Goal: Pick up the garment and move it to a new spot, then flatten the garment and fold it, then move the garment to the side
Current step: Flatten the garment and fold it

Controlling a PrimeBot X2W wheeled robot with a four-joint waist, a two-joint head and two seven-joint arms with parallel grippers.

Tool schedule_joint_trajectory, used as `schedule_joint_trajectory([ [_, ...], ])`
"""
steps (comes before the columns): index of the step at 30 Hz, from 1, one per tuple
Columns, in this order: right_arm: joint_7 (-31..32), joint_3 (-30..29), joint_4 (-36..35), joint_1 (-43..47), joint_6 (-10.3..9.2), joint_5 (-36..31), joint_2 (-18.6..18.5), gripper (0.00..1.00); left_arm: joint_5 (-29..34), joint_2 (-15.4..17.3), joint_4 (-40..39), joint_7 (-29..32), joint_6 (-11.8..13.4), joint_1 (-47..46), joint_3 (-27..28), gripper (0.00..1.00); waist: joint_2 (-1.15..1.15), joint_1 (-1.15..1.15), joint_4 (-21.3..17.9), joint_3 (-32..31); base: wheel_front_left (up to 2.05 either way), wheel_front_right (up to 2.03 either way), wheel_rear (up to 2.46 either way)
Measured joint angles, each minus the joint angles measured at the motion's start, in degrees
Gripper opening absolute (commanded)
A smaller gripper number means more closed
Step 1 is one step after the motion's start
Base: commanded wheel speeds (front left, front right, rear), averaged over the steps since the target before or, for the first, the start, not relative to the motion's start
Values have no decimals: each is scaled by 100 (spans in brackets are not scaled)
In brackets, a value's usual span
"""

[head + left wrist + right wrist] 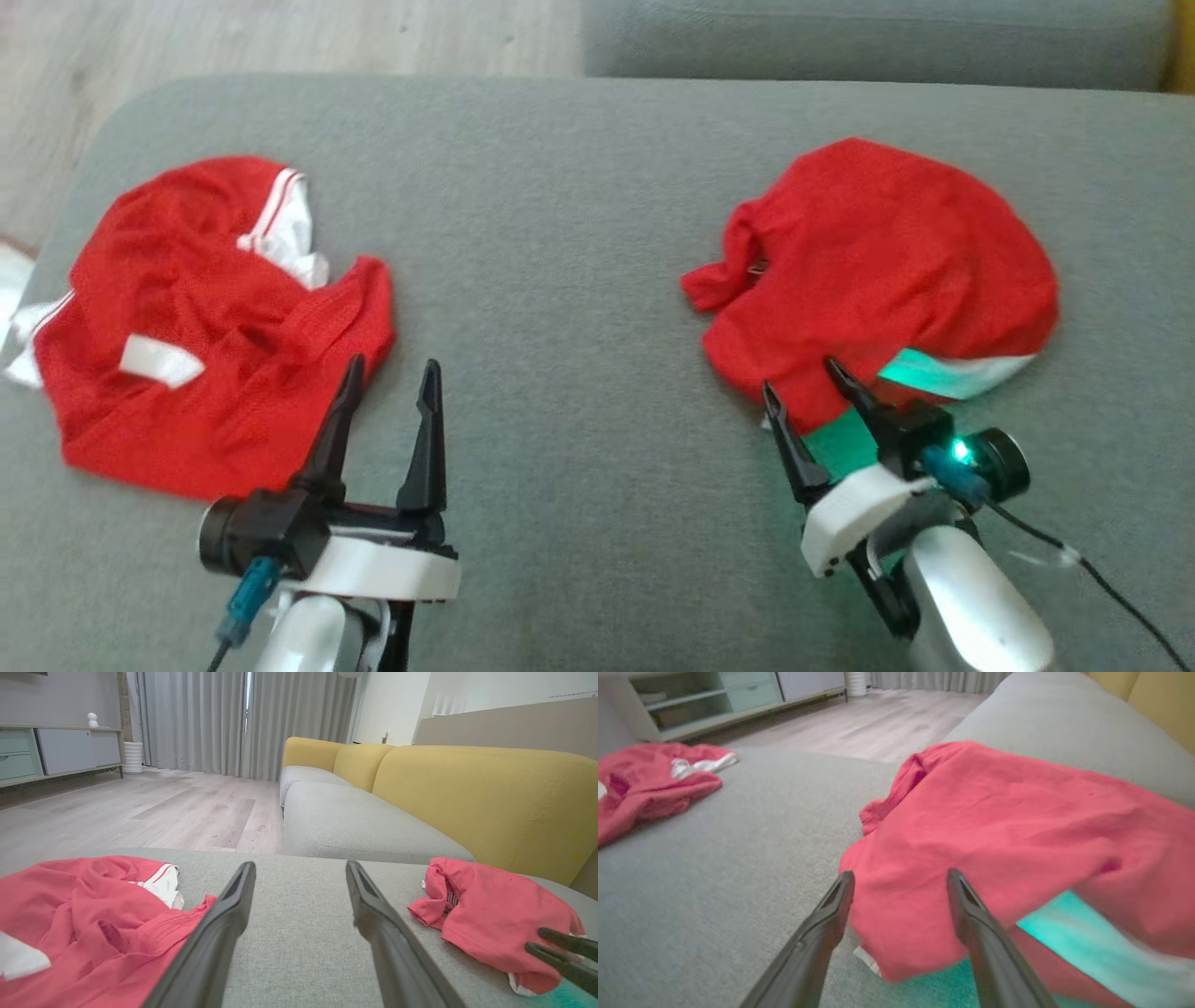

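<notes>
Both sets of jaws stand apart, holding nothing. From above, the head view shows the right gripper [799,375] at the near edge of the right garment [878,261]. It is a red heap on the grey cushion [560,280], lying longest left to right. Its bunched end points at the left garment [196,317] (well apart) and is well clear of the left gripper [392,364]. The left wrist view adds a yellow sofa [490,798] and curtains [201,718].

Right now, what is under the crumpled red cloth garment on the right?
The crumpled red cloth garment lies on a grey fabric cushion. A white cloth strip, tinted green, peeks from under its near edge. Whatever is beneath its middle is covered.
</notes>
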Motion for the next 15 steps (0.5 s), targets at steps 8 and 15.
schedule_joint_trajectory([
  [8, 528, -192, 895, -585, 0, -1009, -8, 100, 70, -140, 53, 0, -107, -160, 81, 100, 0, 0, 390, 218, 0, 0, 0],
  [15, 823, -298, 1243, -1005, 1, -1319, -7, 0, 86, -177, 75, 0, -154, -202, 108, 100, 0, 0, 575, 311, 0, 0, 0],
])
